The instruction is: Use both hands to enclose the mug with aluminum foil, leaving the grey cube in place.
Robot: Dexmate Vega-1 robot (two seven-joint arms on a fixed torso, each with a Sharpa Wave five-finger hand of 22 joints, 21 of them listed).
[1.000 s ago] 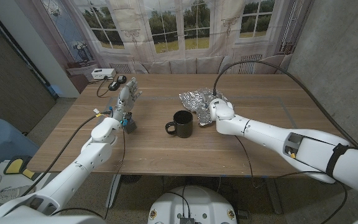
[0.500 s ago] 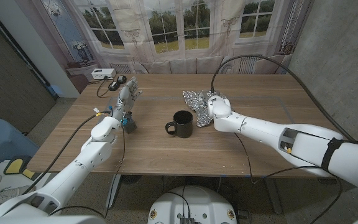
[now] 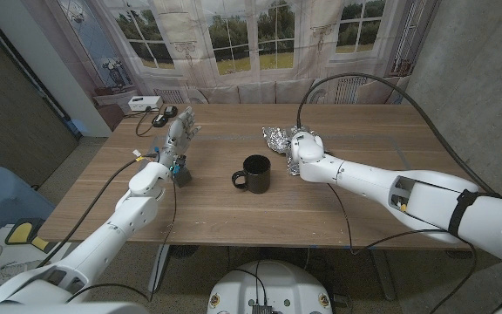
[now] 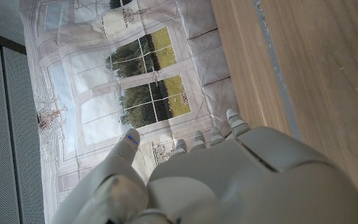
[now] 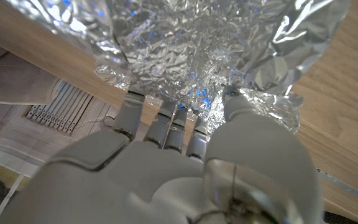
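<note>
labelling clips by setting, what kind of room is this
Probably a lab or test room dressed as a home: a wooden table stands before a printed window backdrop, with bare grey walls beside it.

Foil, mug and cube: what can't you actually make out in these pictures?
- Aluminum foil: in the head view the right hand covers its right part; the right wrist view crops its edges.
- Grey cube: the left arm overlaps it in the head view.
- Mug: its inside is too dark to read.
- Left hand: its palm side is hidden in the left wrist view.
</note>
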